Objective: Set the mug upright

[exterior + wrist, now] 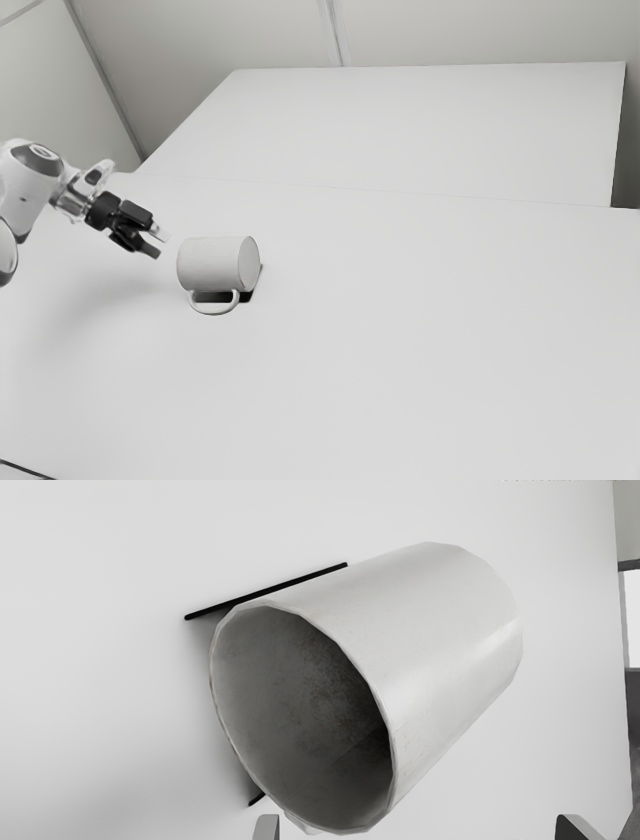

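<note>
Where the table point(400, 360) bears it, the mug point(213, 264) lies on its side, long axis running from the gripper point(160, 246) toward the exterior view's right, mouth point(305, 710) facing the fingers point(266, 827), which stand apart, empty; its near rim point(392, 732) seems reachable.

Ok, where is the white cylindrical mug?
The mug lies on its side on the white table in the exterior view's left half, near the black two-finger gripper.

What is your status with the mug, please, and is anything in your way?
Gripper open, short of the mug. Mug on its side, mouth toward gripper, not upright. Possible snag: handle, jutting from mug's side.
</note>
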You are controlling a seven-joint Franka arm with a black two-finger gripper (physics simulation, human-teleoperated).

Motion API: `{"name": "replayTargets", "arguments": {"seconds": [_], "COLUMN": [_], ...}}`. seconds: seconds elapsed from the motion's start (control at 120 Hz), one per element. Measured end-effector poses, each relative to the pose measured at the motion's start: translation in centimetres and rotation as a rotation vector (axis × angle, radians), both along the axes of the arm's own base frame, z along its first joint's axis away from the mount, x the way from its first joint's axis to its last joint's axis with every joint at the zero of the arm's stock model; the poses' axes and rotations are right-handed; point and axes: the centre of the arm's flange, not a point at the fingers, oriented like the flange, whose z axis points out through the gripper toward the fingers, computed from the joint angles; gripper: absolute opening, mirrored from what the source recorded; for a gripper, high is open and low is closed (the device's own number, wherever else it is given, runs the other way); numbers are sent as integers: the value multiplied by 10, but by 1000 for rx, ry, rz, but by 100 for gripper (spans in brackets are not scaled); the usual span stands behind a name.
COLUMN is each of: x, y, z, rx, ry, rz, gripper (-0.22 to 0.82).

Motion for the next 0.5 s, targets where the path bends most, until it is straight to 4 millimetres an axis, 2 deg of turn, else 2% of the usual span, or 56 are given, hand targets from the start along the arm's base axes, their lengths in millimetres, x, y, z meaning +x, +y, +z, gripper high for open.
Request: {"name": "replayTargets", "arguments": {"seconds": [0.333,0.5], "x": [5,2], "y": [-33,-42], "z": [-28,-38], "rx": [-198,-271], "ry": [-20,-4], "rz": [-62,-83], "gripper": [60,52]}}
